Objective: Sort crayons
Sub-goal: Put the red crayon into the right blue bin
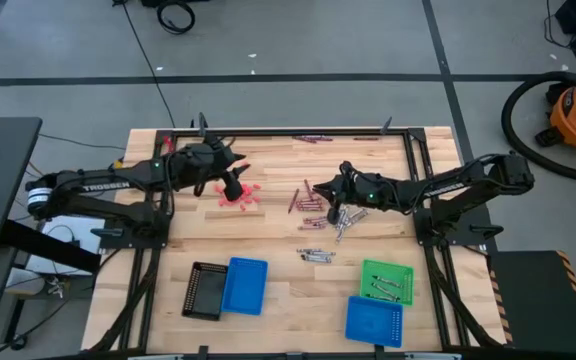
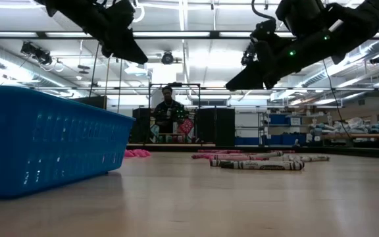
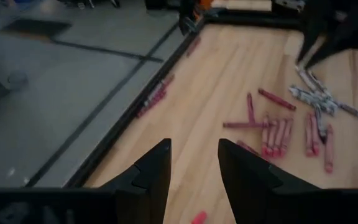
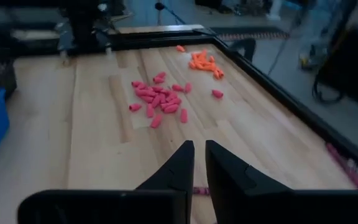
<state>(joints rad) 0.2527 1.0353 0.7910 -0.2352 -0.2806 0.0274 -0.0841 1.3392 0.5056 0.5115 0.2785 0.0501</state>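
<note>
Red-pink crayons (image 1: 240,196) lie in a loose heap left of the table's middle, and they also show in the right wrist view (image 4: 160,99). Orange crayons (image 4: 204,62) lie near the far left corner. Dark purple crayons (image 1: 309,205) and silver-grey crayons (image 1: 343,225) lie on the wood at the middle. My left gripper (image 3: 194,165) hangs open and empty above the red-pink heap (image 1: 232,186). My right gripper (image 4: 199,158) hangs above the purple crayons (image 1: 315,189). Its fingers are closed to a narrow slit, and I see nothing held.
A black tray (image 1: 204,290) and a blue tray (image 1: 245,285) stand near the front left. A green tray (image 1: 386,282) holding silver-grey crayons and another blue tray (image 1: 373,321) stand at the front right. More purple crayons (image 1: 313,138) lie along the far edge. A person (image 2: 168,108) shows far behind the table.
</note>
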